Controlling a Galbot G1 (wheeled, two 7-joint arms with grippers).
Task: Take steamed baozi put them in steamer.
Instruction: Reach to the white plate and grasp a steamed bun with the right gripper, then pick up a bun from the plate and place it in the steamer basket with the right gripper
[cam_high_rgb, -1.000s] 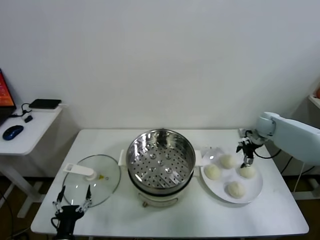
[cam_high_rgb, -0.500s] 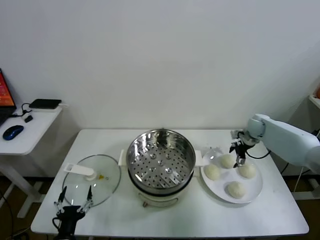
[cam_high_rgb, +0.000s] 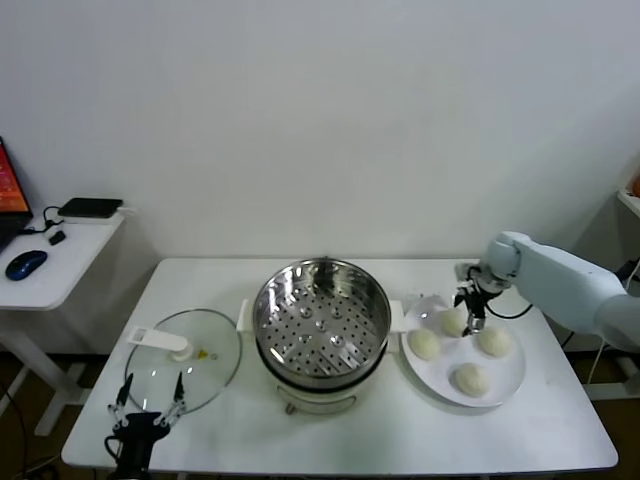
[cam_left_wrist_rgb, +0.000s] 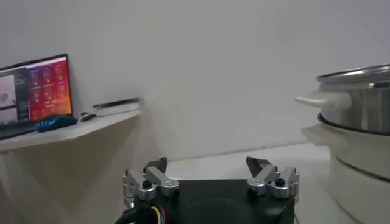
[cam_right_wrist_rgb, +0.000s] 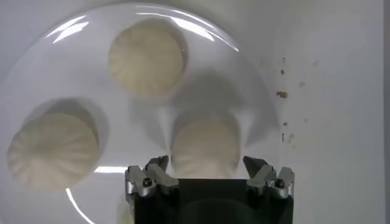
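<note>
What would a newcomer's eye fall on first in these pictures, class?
The shiny steamer at the table's centre, still without buns. To its right, four baozi sit on a white plate, with the open right gripper poised over the rear one. A glass lid lies to the left.

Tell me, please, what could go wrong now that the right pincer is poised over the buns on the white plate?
The open right pincer straddles one small off-white dough bun; shutting hard could squash or dent it.

Two neighbouring buns lie close on the flat white plate, so a finger might nudge one.

Carrying it to the shiny perforated steel steamer, a loose hold could drop the bun short of the rim.

The left pincer waits, open.
</note>
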